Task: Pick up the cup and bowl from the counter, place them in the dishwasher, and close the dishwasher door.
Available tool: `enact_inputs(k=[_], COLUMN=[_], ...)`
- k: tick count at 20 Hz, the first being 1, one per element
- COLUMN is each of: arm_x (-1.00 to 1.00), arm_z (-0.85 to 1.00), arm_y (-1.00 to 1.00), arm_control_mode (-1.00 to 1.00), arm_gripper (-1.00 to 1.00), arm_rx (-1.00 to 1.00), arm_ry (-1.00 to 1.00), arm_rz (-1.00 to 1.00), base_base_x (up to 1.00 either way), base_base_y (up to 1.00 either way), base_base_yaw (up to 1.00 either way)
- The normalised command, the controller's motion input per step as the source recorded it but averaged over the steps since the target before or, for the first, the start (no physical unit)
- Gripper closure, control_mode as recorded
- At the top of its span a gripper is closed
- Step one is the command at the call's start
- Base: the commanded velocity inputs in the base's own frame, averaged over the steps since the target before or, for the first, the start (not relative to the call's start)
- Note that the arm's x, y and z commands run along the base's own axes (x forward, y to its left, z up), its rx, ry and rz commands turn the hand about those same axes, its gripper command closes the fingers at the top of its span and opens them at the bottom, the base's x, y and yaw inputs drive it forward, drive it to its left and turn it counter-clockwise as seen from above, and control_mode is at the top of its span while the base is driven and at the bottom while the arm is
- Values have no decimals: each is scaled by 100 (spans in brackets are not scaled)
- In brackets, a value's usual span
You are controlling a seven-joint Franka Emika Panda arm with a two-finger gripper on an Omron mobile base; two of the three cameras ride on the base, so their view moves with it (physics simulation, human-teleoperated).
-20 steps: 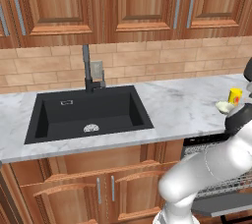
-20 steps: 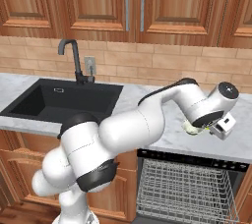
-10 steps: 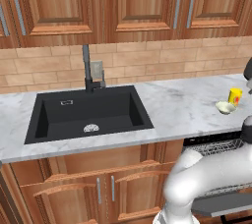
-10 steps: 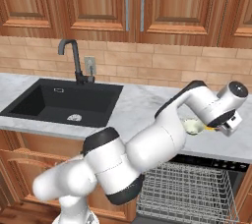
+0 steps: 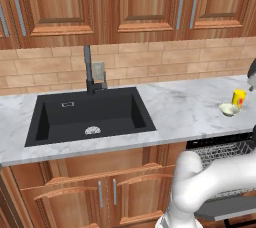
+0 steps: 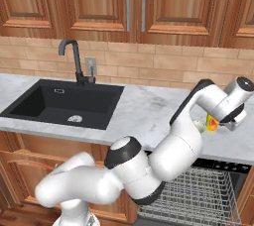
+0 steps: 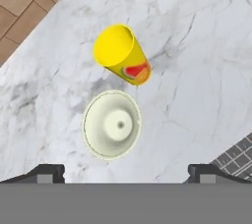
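The yellow cup [image 7: 121, 53] with a red-orange mark stands on the marble counter [image 7: 197, 46]. The pale cream bowl [image 7: 111, 125] sits right beside it. My gripper [image 7: 127, 173] hovers above them, open wide, with nothing between its fingertips [image 7: 47, 171]. In the left base view the cup [image 5: 239, 98] and bowl [image 5: 229, 109] sit near the counter's right end. From the right base view my wrist [image 6: 233, 111] partly covers the cup [image 6: 212, 122]. Below the counter the dishwasher stands open, with its wire rack [image 5: 225, 152] out and the grey door [image 5: 225, 207] folded down.
A black sink [image 5: 90, 117] with a dark tap [image 5: 89, 72] is set in the counter's left part. Wooden cabinets hang above and stand below. A brick backsplash [image 5: 150, 64] runs behind. The rack's corner [image 7: 238, 159] shows at the hand view's lower right.
My arm has swung to the right: the hand has shifted right over the cup and bowl and the elbow has come forward. Cup and bowl have not moved, and the jaws stay open.
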Motion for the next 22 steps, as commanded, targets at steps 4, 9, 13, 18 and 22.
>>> enact_inputs(k=[4, 9, 13, 18, 22], arm_x=[42, 30, 31, 39, 42], arm_z=[-26, -45, -33, -17, -6], arm_y=[0, -3, -18, -26, -25], arm_control_mode=[-100, -100, -100, -100, -100], arm_gripper=[-100, -100, -100, -100, -100], arm_rx=[0, 0, 0, 0, 0], arm_ry=[0, 0, 0, 0, 0], arm_rz=[0, 0, 0, 0, 0], base_base_x=[0, 0, 0, 0, 0], base_base_y=[0, 0, 0, 0, 0], base_base_yaw=[0, 0, 0, 0, 0])
